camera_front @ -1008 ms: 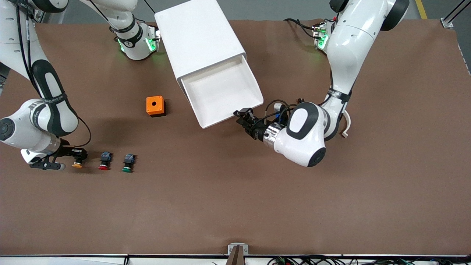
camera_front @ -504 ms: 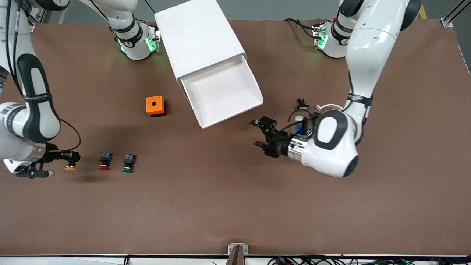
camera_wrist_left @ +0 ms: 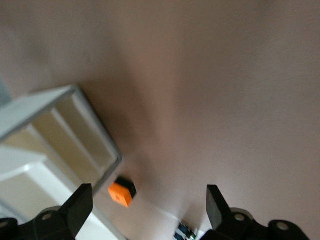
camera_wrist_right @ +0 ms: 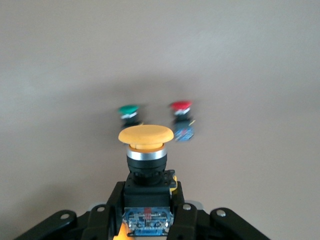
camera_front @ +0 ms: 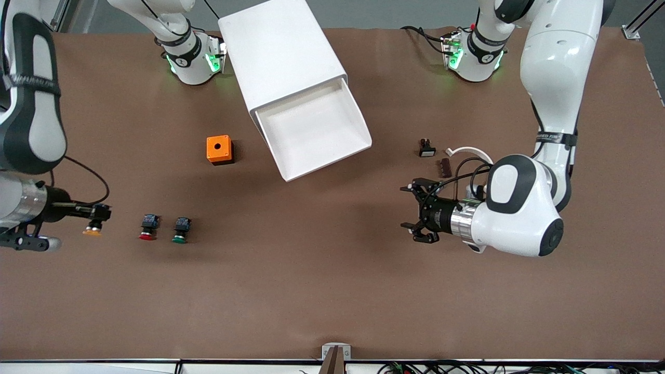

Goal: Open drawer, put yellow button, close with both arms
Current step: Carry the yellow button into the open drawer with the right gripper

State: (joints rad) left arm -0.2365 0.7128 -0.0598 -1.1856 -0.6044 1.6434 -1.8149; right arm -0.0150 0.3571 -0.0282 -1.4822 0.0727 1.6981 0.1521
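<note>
The white cabinet (camera_front: 283, 57) lies at the table's back middle with its top drawer (camera_front: 317, 130) pulled out, the white tray inside bare; the drawer also shows in the left wrist view (camera_wrist_left: 50, 150). My right gripper (camera_front: 96, 214) is shut on the yellow button (camera_front: 92, 231), held above the table at the right arm's end; in the right wrist view the yellow cap (camera_wrist_right: 145, 135) points away from the fingers (camera_wrist_right: 100, 220). My left gripper (camera_front: 415, 210) is open and empty, over bare table toward the left arm's end, clear of the drawer.
A red-capped button (camera_front: 147, 227) and a green-capped button (camera_front: 181, 230) stand side by side beside the held button. An orange box (camera_front: 219, 149) sits beside the drawer. Small dark parts (camera_front: 427, 148) and a white clip (camera_front: 470, 151) lie near the left arm.
My right gripper has lifted the yellow button off the table and drawn it toward the table's end. My left gripper has let go of the drawer front, opened, and pulled away from it.
</note>
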